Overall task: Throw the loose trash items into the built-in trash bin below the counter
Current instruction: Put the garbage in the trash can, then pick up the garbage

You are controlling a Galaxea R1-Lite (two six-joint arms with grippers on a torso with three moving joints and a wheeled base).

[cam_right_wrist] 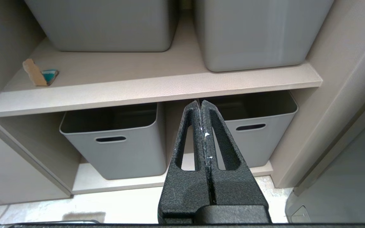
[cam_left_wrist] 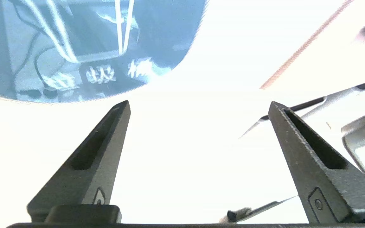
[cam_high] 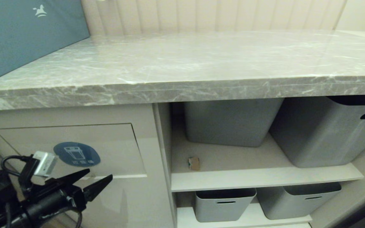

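Observation:
Below the grey marble-look counter (cam_high: 182, 63) is the built-in trash bin (cam_high: 74, 134), a beige flap with a blue oval sticker (cam_high: 76, 154). The flap is shut. My left gripper (cam_high: 100, 173) hovers just in front of the flap's lower edge, under the sticker (cam_left_wrist: 84, 47). It is open (cam_left_wrist: 200, 103) with nothing between its fingers. One brown cardboard scrap (cam_high: 194, 163) with a bit of teal tape lies on the upper shelf (cam_high: 265, 177) right of the bin, also in the right wrist view (cam_right_wrist: 36, 73). My right gripper (cam_right_wrist: 200, 102) is shut and empty, low before the shelves.
Two grey tubs (cam_high: 230, 122) (cam_high: 325, 133) stand on the upper shelf, and two more (cam_high: 223, 204) (cam_high: 296, 199) on the shelf below. A big teal box (cam_high: 21, 34) sits on the counter's far left. A cabinet divider separates bin and shelves.

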